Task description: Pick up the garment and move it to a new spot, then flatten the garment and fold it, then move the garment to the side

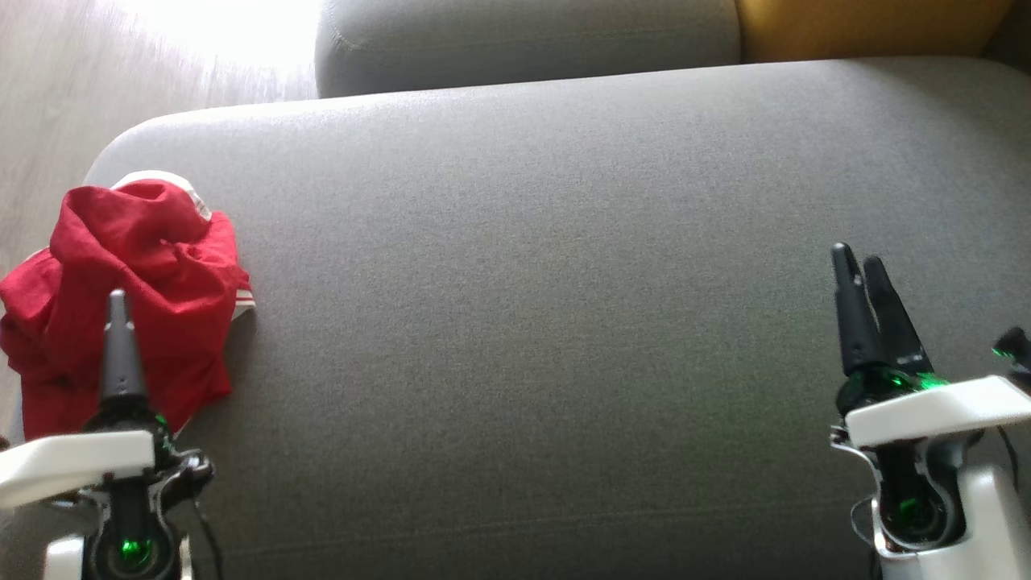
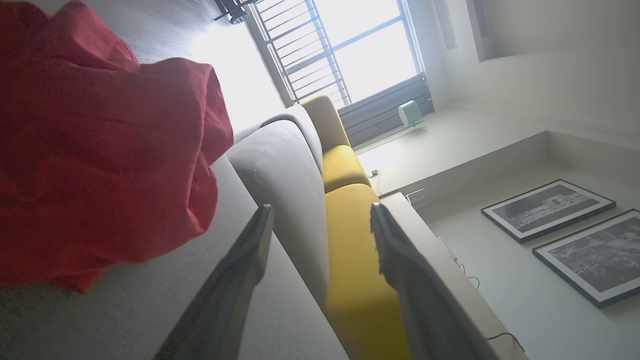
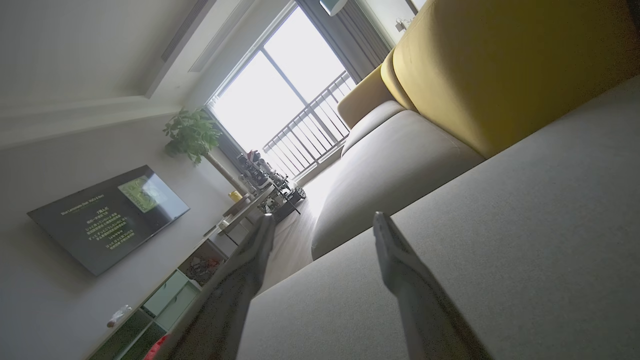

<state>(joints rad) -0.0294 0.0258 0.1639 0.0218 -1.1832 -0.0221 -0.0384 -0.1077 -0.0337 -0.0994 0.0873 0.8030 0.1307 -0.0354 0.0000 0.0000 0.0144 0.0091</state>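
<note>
A crumpled red garment (image 1: 137, 274) with a bit of white trim lies at the left edge of the grey sofa cushion (image 1: 548, 306). My left gripper (image 1: 118, 300) hovers over the garment's near part, seen edge-on in the head view. In the left wrist view the left gripper (image 2: 320, 212) is open with nothing between its fingers, and the garment (image 2: 100, 150) bulks just to the left of them. My right gripper (image 1: 855, 258) hangs over bare cushion at the far right, well away from the garment. The right wrist view shows the right gripper (image 3: 324, 220) open and holding nothing.
A second grey cushion (image 1: 523, 40) and a yellow backrest (image 1: 870, 28) stand behind the seat. Wooden floor (image 1: 48, 97) drops away past the cushion's left edge, right beside the garment. The broad middle of the seat stretches between my grippers.
</note>
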